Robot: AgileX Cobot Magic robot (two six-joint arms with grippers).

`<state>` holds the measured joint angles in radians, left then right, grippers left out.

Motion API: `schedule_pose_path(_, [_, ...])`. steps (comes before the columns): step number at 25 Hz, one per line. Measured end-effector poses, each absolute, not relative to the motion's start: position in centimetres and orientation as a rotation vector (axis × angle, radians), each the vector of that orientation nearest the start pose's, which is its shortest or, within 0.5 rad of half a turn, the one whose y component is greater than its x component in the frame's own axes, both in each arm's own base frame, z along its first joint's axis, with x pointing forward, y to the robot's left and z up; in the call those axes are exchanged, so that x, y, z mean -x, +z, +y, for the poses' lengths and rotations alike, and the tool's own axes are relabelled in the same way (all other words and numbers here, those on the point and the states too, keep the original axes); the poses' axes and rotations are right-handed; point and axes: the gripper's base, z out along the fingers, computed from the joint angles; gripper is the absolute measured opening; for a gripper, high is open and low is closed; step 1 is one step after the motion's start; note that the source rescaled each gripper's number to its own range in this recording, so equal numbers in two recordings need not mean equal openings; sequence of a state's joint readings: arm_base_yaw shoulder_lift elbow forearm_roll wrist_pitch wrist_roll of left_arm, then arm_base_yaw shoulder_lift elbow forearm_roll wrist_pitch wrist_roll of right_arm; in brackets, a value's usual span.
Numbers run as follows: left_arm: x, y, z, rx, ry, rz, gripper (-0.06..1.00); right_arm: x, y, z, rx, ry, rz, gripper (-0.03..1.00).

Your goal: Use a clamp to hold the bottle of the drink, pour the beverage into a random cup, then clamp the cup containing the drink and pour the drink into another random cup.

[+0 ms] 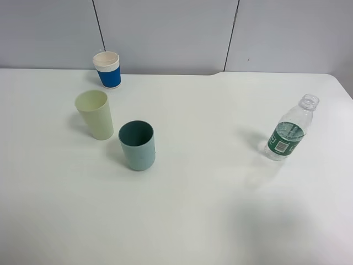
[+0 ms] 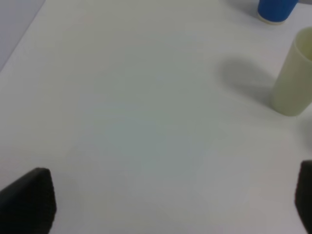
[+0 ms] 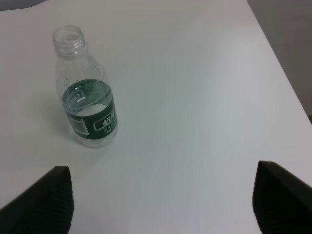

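Exterior high view first: we see a white table point(image 1: 193, 210) with neither arm in this shot. Farthest left stands the pale yellow-green tumbler point(image 1: 95, 114), upright. Just behind it, near the table's back edge, is a blue-and-white paper cup point(image 1: 107, 69), also upright. Right of the tumbler and nearer the front sits the teal cup point(image 1: 137, 145), upright, close to the tumbler but not touching it. We cannot tell whether any of the three holds liquid.

Well apart from the cups, toward the table's right edge, the bottle point(image 1: 289, 134) stands upright with its cap off. We can see the beverage point(image 1: 285, 131) inside, its surface at about the top of the green label.

From the left wrist view, the left gripper point(image 2: 173, 200) hangs over bare table with its jaws spread wide and nothing between them; only the two dark fingertips point(image 2: 29, 197) show at the edges. The tumbler point(image 2: 294, 78) and the paper cup point(image 2: 276, 9) lie beyond it.

From the right wrist view, the right clamp point(image 3: 163, 200) also has its dark fingertips point(image 3: 46, 195) parted, gripping nothing. The bottle point(image 3: 85, 90) stands ahead of it, off toward one finger, clear of both.
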<state>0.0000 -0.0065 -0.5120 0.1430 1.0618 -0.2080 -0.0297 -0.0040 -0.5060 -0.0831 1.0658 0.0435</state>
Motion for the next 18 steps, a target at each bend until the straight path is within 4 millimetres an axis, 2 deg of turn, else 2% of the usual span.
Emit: schedule_pose_path(18, [0.78,28.11,1.13,0.218,0.039,2.007,1.0,0.68,27.87,-0.64,-0.079,-0.091,2.036,0.44])
